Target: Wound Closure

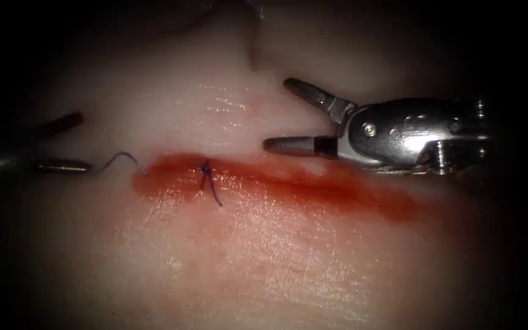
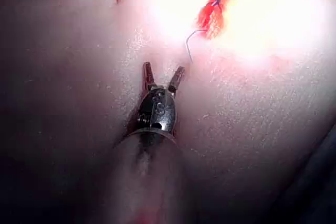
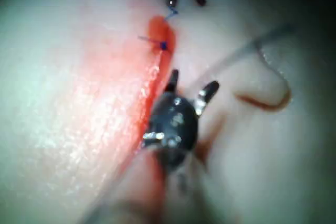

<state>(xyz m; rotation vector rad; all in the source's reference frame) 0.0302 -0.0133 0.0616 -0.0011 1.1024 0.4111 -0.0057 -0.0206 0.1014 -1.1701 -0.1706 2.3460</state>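
The tissue [image 1: 264, 269] is lying with its cut [image 1: 288, 183] running across it, red fluid [image 1: 362, 195] spreading along the cut; a knot [image 1: 205, 166] of dark thread [image 1: 123, 157] is sitting on the cut near its left end, one short tail pointing down from the knot and a longer curling tail trailing off left of the cut; the left tool [image 1: 62, 143] is hovering left of the knot with its jaws standing apart, holding nothing, the lower jaw's tip lying just beside the curling tail's end; the left wrist view is making the spread of those jaws plain [image 2: 164, 77], the thread end lying just beyond them [image 2: 189, 45]; the right tool [image 1: 279, 116] is hanging right of the knot, above the cut, jaws wide apart and empty; the right wrist view [image 3: 191, 85] is showing the same gape, with the knot [image 3: 164, 45] beyond it; no needle can be made out.
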